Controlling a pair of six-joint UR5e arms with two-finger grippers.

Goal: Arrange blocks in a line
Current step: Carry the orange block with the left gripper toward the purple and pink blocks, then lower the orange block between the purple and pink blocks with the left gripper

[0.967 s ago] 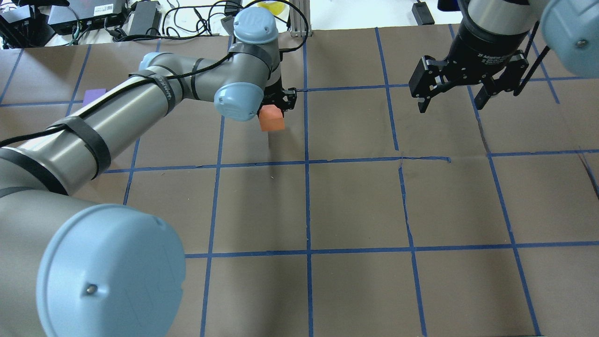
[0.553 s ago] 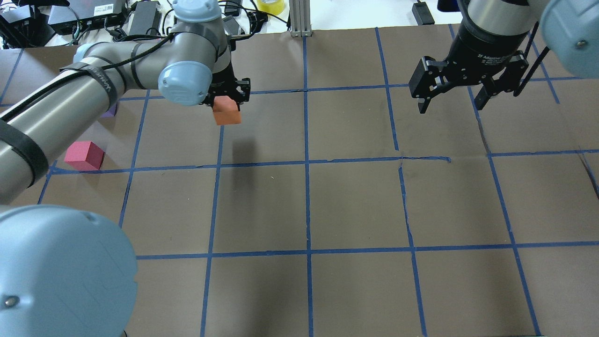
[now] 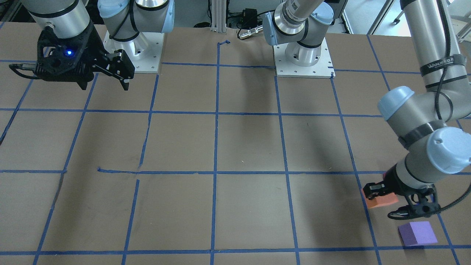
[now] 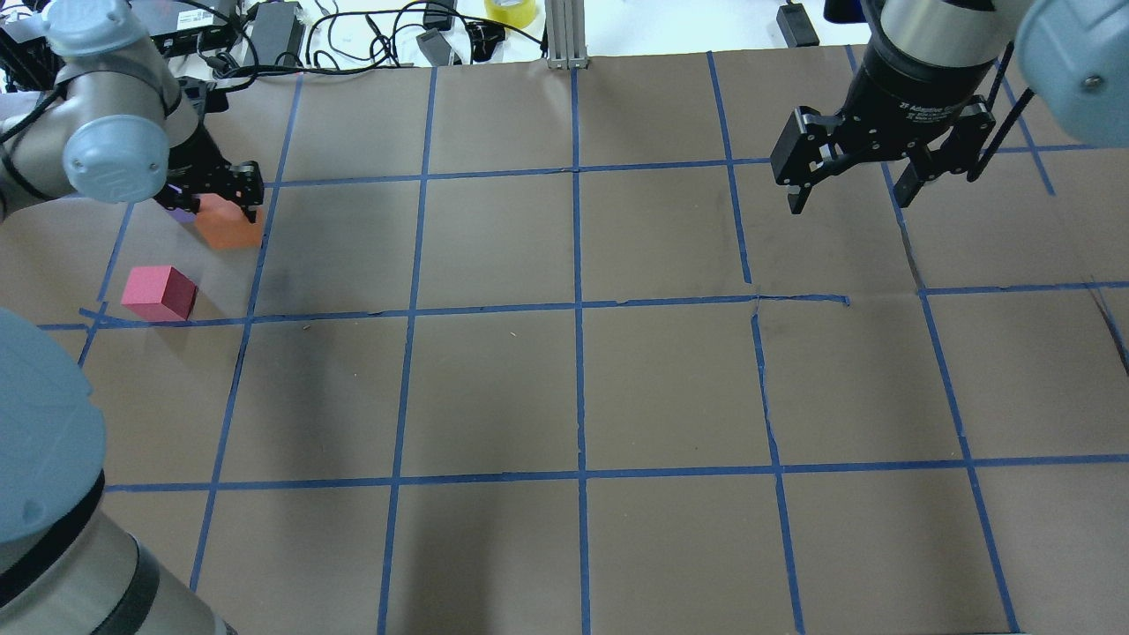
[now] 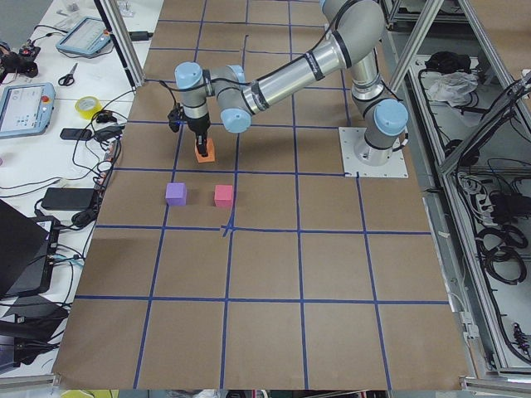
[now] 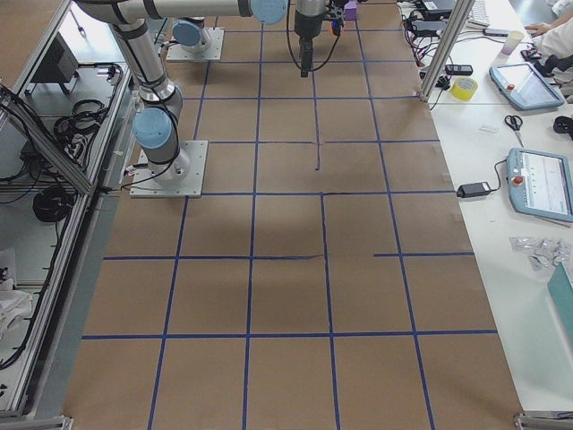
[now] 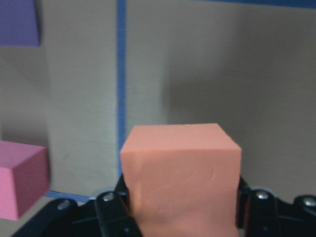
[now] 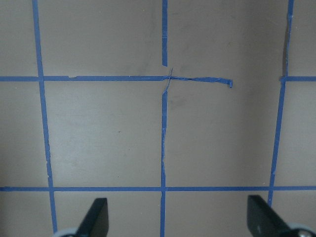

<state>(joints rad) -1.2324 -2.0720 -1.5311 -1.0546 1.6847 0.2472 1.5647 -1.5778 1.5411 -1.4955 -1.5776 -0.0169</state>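
My left gripper [image 4: 220,205] is shut on the orange block [image 4: 229,227] at the table's far left, low over the brown paper; I cannot tell whether it touches. The wrist view shows the orange block [image 7: 180,173] between the jaws. The pinkish red block [image 4: 159,293] lies near it, on the side toward the robot. The purple block [image 3: 417,233] lies just beyond the gripper and is mostly hidden behind it in the overhead view. The side view shows orange [image 5: 204,151], purple [image 5: 175,193] and red [image 5: 223,196] apart. My right gripper [image 4: 851,190] is open and empty, high at the far right.
The table [image 4: 582,388] is covered in brown paper with a blue tape grid. Cables and boxes [image 4: 265,31] lie beyond the far edge. The two arm bases [image 3: 303,55] stand at the robot's side.
My left arm has swung left with the orange block in its jaws, from the table's middle to beside the red and purple blocks. The right arm has not moved.
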